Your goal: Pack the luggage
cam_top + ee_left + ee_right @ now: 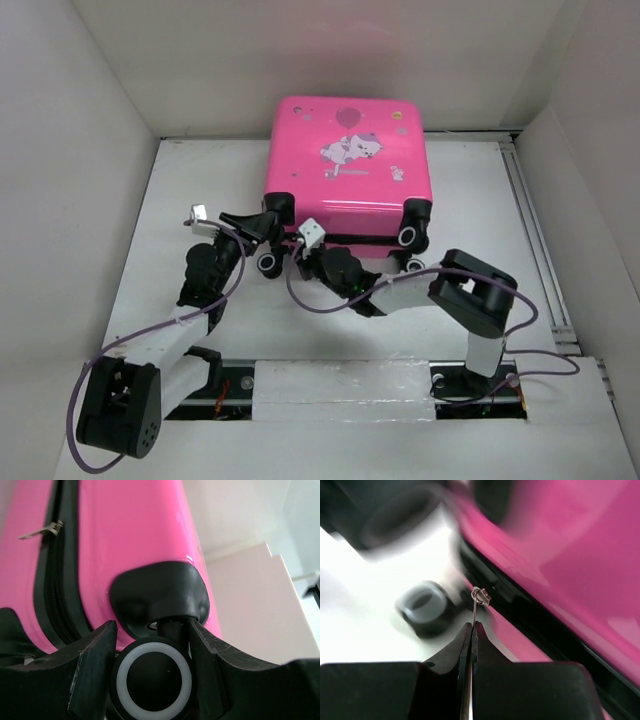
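The hot-pink luggage [345,165] lies flat and closed at the back of the table, its cartoon print up and its wheels toward me. My left gripper [262,228] is at its near left corner, its jaws closed round the stem of a black-and-white wheel [154,679]. My right gripper [312,262] is at the near edge between the wheels. It is shut on the thin metal zipper pull [475,607], which hangs from the slider [481,595] on the black zipper trim [540,630].
White walls box the table on the left, back and right. A second wheel [424,609] juts from the luggage just left of the zipper pull. The right near wheel [408,236] is beside my right arm. Purple cables trail from both arms.
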Controlling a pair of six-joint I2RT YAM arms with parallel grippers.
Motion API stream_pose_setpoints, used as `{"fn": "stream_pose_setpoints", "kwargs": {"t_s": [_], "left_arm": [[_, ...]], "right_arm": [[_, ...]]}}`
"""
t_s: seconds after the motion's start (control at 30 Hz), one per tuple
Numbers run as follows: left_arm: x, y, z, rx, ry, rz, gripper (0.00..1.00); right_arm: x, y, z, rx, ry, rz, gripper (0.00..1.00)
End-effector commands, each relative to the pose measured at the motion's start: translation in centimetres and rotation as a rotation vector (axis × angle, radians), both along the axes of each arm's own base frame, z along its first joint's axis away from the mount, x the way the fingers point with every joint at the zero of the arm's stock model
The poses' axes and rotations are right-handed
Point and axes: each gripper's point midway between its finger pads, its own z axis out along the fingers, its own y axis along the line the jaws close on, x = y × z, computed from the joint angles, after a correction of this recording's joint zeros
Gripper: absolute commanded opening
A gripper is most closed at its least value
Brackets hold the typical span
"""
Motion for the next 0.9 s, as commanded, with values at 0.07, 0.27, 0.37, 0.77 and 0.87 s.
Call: {"fn": "stream_pose_setpoints", "kwargs": {"t_s": [0.07,0.27,0.37,0.77,0.87], "left_arm": [[-4.7,-6.0,9.9,-0.110,-0.284,-0.330,0.00],[-5.6,-5.9,10.4,-0.154,-0.274,-0.350,0.00],[-5.9,-5.7,10.3,-0.157,-0.277,-0.341,0.00],[-3.7,-4.7,10.1,-0.087,-0.274,-0.229,0.00],[-3.6,-4.8,10.4,-0.081,-0.286,-0.227,0.00]], "right_arm": [[-4.9,9.6,4.4,0.136,-0.054,0.437,0.00],[-4.6,12.9,6.2,0.188,-0.072,0.508,0.00],[-5.1,13.0,7.4,0.240,-0.063,0.526,0.01],[-7.4,-2.6,4.6,0.047,0.083,0.214,0.55],[-7.1,-6.8,6.3,0.034,0.082,0.081,0.48]]}}
